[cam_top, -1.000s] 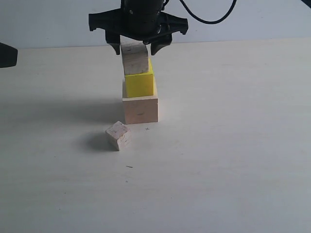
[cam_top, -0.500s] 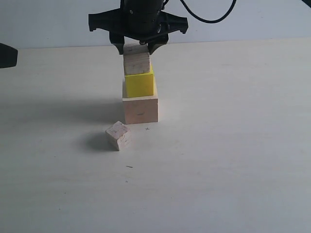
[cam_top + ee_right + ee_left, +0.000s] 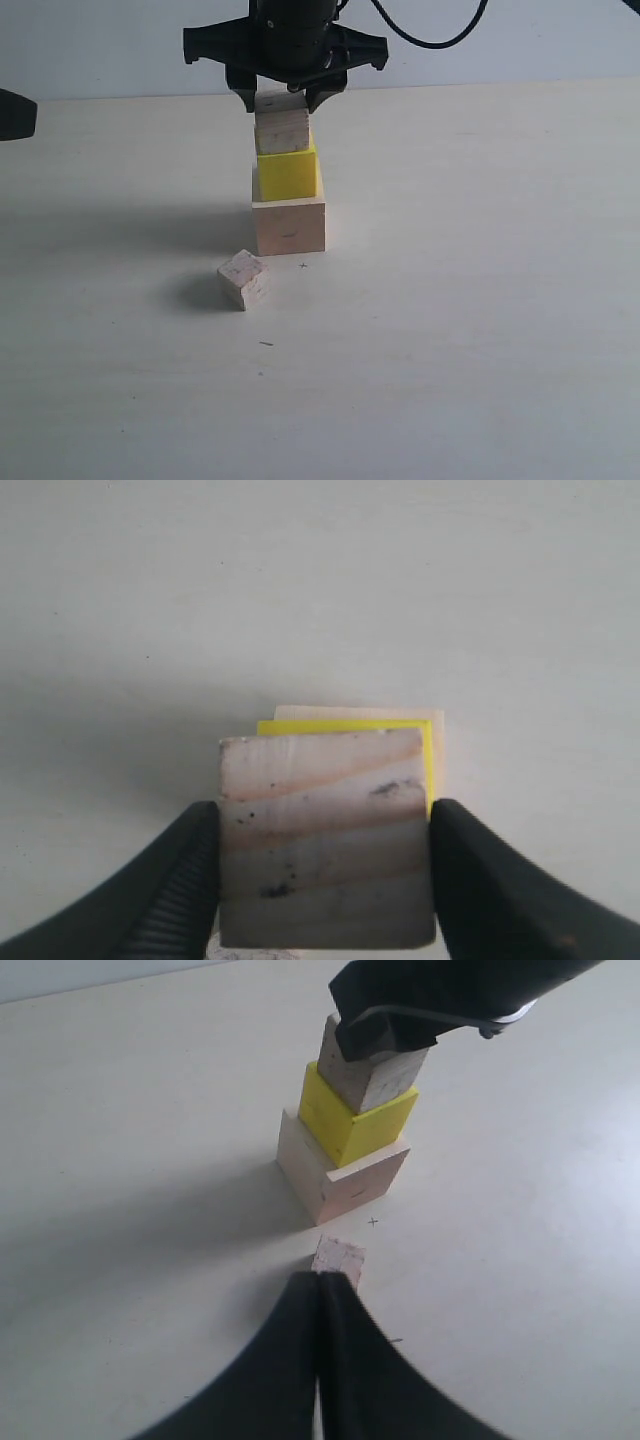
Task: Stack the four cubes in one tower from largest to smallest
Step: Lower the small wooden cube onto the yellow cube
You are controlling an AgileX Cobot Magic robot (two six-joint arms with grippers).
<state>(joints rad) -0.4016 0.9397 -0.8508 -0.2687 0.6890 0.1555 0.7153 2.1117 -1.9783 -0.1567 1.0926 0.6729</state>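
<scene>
The large pale wooden cube (image 3: 289, 228) stands on the table with the bright yellow cube (image 3: 287, 174) on top of it. The grained wooden cube (image 3: 282, 128) rests on the yellow one. My right gripper (image 3: 285, 100) comes down from above, shut on the grained cube, one finger on each side (image 3: 325, 880). The smallest wooden cube (image 3: 243, 278) lies on the table in front of the tower, turned askew. My left gripper (image 3: 320, 1285) is shut and empty, hovering high above the table.
The pale table (image 3: 480, 330) stretches wide to the right and front. A dark part of the left arm (image 3: 15, 113) shows at the left edge. A black cable (image 3: 430, 40) hangs behind the right arm.
The right jaws have narrowed onto the grained cube. It leaned crookedly on the yellow cube a second ago and now sits square. The left gripper has not moved.
</scene>
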